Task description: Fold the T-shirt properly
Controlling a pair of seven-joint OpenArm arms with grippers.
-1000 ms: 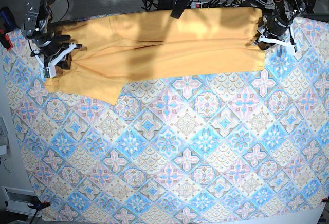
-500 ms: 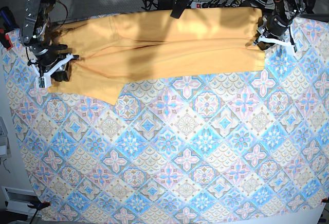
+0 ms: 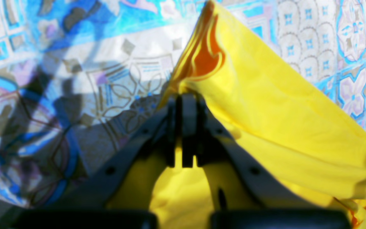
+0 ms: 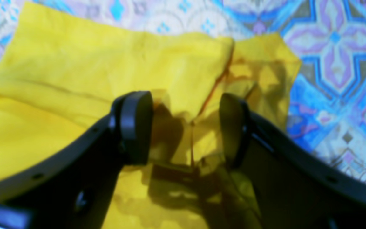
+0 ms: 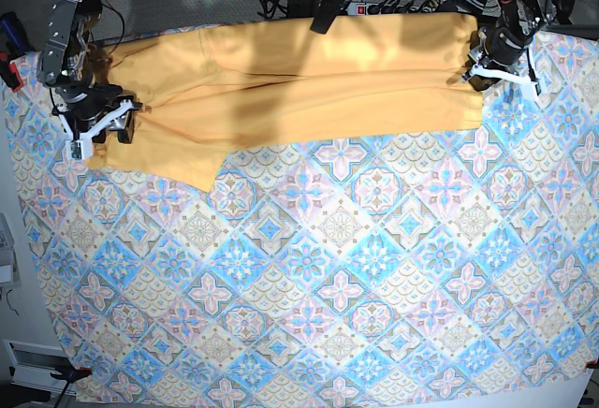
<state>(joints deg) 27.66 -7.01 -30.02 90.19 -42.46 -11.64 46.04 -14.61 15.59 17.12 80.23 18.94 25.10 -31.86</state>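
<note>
The T-shirt (image 5: 299,80) lies stretched sideways along the far edge of the bench, on top of the blue-and-pink patterned tablecloth (image 5: 318,277). In the base view it forms a long pale yellow-orange band, folded lengthwise, with a crease line running across its middle. One corner hangs lower at the view's left end, pointing toward the near side.

The left tool (image 3: 184,127) sits at the end of the shirt on the base view's right (image 5: 489,64). Its jaws are pressed together on a bunch of the yellow cloth, which rises in a peak above the fingertips in the left wrist view and drapes away to the right over the tablecloth. Folded layers of the fabric show as orange-shaded pleats at the top of that peak.

The right tool (image 4: 186,127) is at the opposite end of the shirt, on the base view's left (image 5: 94,132). Its jaws stand wide apart, and its fingers (image 4: 135,127) straddle a wrinkled patch of cloth with a seam running between them. The shirt's edge lies flat on the tablecloth just beyond the fingertips, and nothing is pinched in this tool. The tool's shadow falls on the fabric beneath it.
</note>
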